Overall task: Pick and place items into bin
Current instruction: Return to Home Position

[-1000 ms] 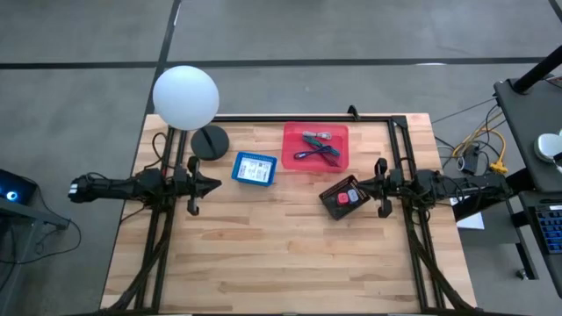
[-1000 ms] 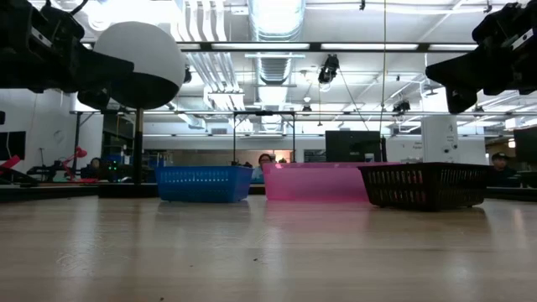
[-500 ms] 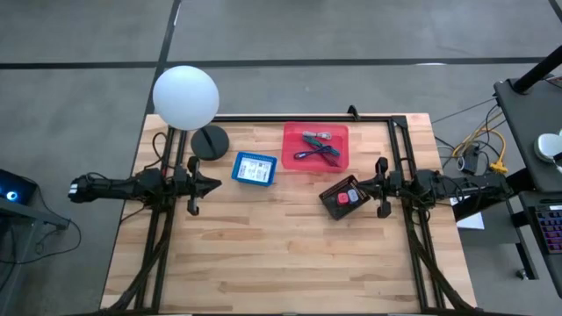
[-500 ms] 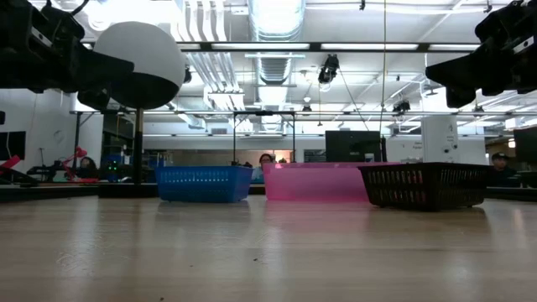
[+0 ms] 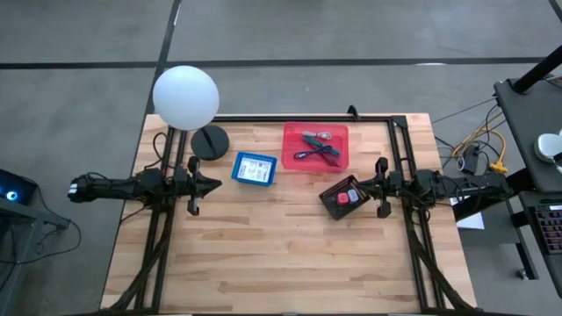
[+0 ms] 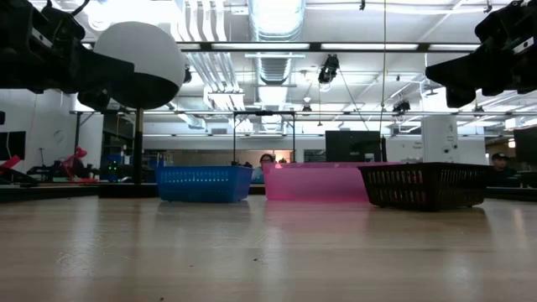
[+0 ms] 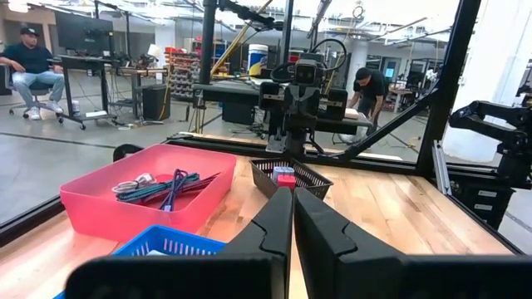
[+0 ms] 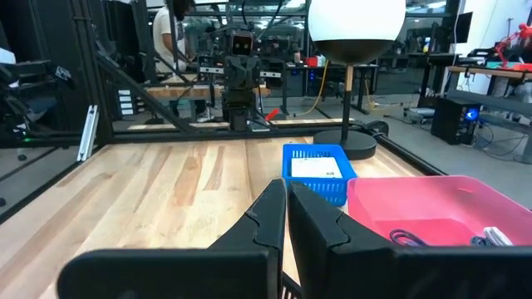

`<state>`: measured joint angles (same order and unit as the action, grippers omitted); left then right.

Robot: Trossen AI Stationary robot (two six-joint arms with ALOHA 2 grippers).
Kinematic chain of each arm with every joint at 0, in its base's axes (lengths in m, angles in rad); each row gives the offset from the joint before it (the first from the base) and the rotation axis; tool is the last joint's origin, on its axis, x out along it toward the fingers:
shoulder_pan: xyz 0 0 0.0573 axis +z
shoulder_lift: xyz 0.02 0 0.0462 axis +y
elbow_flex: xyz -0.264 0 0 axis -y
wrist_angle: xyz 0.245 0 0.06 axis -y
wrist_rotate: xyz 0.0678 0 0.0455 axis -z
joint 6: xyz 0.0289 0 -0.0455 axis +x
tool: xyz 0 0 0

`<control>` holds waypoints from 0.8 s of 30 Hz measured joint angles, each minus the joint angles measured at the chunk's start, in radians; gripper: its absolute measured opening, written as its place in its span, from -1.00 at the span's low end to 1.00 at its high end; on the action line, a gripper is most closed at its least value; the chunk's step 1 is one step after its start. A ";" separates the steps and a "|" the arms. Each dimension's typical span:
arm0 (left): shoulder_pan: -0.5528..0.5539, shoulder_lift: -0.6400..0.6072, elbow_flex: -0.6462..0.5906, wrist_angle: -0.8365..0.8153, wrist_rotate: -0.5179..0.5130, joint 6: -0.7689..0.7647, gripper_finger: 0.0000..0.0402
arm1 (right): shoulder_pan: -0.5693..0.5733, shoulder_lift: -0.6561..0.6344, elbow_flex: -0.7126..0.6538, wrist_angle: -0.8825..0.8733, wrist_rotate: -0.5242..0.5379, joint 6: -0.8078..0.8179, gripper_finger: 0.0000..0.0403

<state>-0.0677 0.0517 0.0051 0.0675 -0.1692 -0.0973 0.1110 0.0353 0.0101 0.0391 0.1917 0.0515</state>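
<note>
Thin teal, purple and silver items (image 5: 317, 147) lie in the red-pink bin (image 5: 292, 132), also seen in the left wrist view as items (image 7: 162, 184). A red piece (image 5: 354, 196) sits in the black basket (image 5: 332, 198). The blue bin (image 5: 239, 172) holds a white thing. My left gripper (image 5: 216, 184) hangs shut above the table, left of the blue bin, as the left gripper (image 7: 293, 209) shows. My right gripper (image 5: 363, 187) is shut too, as the right gripper (image 8: 285, 201) shows, just right of the black basket. In the low view both arms stay high above the table.
The white globe lamp (image 5: 185, 96) stands on its black base (image 5: 209, 140) at the far left corner. A black frame rail (image 5: 307, 116) runs along the far edge. The three bins (image 6: 315, 181) sit in the far half; bare wood (image 5: 281, 254) fills the near half. People sit beyond the table.
</note>
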 joint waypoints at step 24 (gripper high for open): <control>-0.001 -0.001 0.000 0.001 0.000 0.000 -1.00 | 0.000 0.000 0.000 0.000 0.000 -0.005 -0.96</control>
<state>-0.0685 0.0505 0.0048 0.0685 -0.1696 -0.0971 0.1112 0.0353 0.0101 0.0391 0.1917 0.0461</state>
